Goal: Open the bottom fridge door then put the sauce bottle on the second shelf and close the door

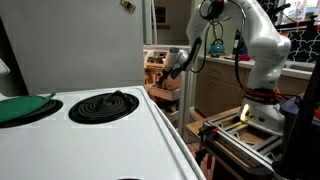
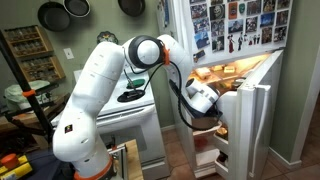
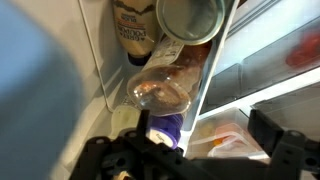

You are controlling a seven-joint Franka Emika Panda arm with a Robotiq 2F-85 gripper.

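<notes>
Backing straight out is the move to judge now: the fingers (image 3: 285, 150) stand spread, pinching nothing, with the sauce bottle (image 3: 160, 92) apparently resting on a shelf just ahead, between them. Avoid nudging it, then shut the bottom fridge door (image 2: 250, 125).

One arm (image 2: 95, 95); one stove (image 1: 110, 140), one bare coil burner (image 1: 103, 105), one green item (image 1: 25, 107); two fridge doors: upper door (image 2: 240, 25), bottom door (image 2: 252, 125); photos (image 2: 225, 20) too many and too small to count; three dark pans (image 2: 78, 8) on wall; wrist view, several containers, among them one labelled bottle (image 3: 135, 35), one round tin (image 3: 190, 18), one clear jar (image 3: 160, 92).
</notes>
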